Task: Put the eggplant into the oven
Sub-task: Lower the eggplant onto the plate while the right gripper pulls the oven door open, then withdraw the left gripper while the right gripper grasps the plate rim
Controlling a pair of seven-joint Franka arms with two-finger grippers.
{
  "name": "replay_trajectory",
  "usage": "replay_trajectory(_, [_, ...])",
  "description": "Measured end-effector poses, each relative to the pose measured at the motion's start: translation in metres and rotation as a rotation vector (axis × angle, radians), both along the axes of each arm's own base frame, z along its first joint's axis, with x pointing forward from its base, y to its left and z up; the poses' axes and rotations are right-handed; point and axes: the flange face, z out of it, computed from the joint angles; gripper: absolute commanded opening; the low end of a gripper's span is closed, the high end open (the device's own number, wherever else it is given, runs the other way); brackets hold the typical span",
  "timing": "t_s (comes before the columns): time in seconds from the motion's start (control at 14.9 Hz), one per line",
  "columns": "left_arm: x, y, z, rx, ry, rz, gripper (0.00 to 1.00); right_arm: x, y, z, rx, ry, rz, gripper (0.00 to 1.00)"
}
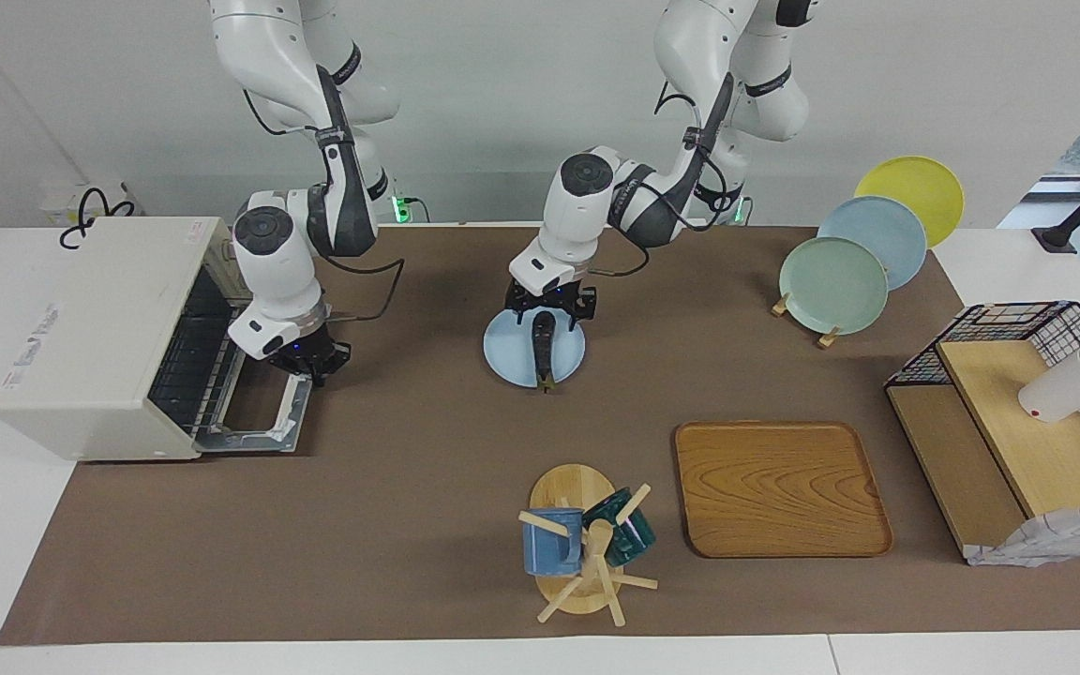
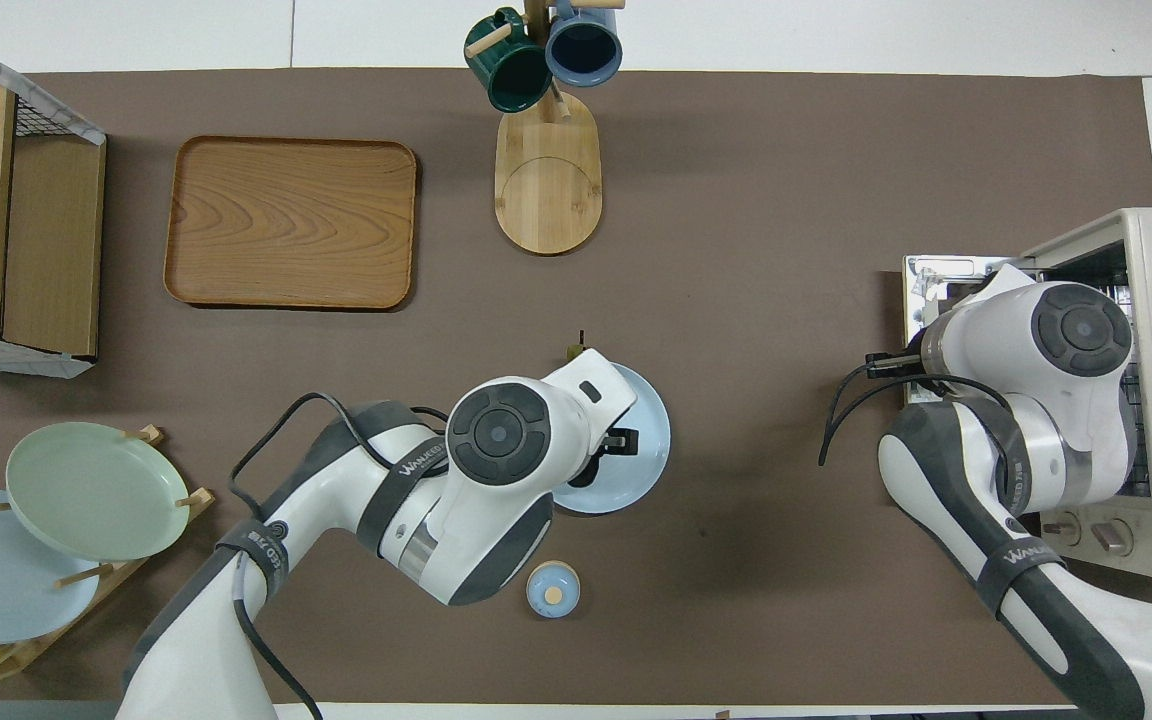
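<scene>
The eggplant (image 1: 542,349) lies flat on a pale blue plate (image 1: 510,360) just above the centre of the facing view, its greenish stem tip poking over the plate's lower rim onto the brown mat; in the overhead view the left arm's wrist hides nearly all of it. The left gripper (image 1: 550,317) hangs right over the eggplant's upper end with its fingers spread to either side and nothing between them, so the eggplant rests on the plate rather than in a grip; that straddling pose suits a fresh pinch across the narrow body. At the left of the facing view the oven (image 1: 81,328) stands with its door (image 1: 259,412) folded down flat onto the mat and the wire rack inside exposed, which leaves the mouth free for loading. The right gripper (image 1: 308,361) sits over the upper edge of that door with its fingertips pressed together and empty, probably there from dealing with the door. By my reading the eggplant has just been let go on the plate and has yet to be carried across.
</scene>
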Motion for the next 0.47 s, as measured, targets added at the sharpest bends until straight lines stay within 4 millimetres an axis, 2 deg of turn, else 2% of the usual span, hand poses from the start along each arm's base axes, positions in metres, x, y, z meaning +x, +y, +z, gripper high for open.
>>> replay_trajectory(0.13, [0.028,0.029,0.02,0.003,-0.001,0.019,1.0,0.0,0.003,0.0,0.016,0.004,-0.014,0.0])
replay_trajectory(0.2, [0.049,0.052,0.034,0.008,0.001,0.018,1.0,-0.001,0.006,0.0,0.019,0.011,-0.011,0.0])
replay_trajectory(0.4, [0.115,0.145,0.086,0.024,0.022,-0.007,1.0,0.0,0.016,0.005,0.042,0.055,-0.033,0.0])
replay_trajectory(0.47, [0.133,0.178,0.102,0.023,0.023,-0.011,1.0,0.001,0.027,0.01,0.045,0.072,-0.056,0.0])
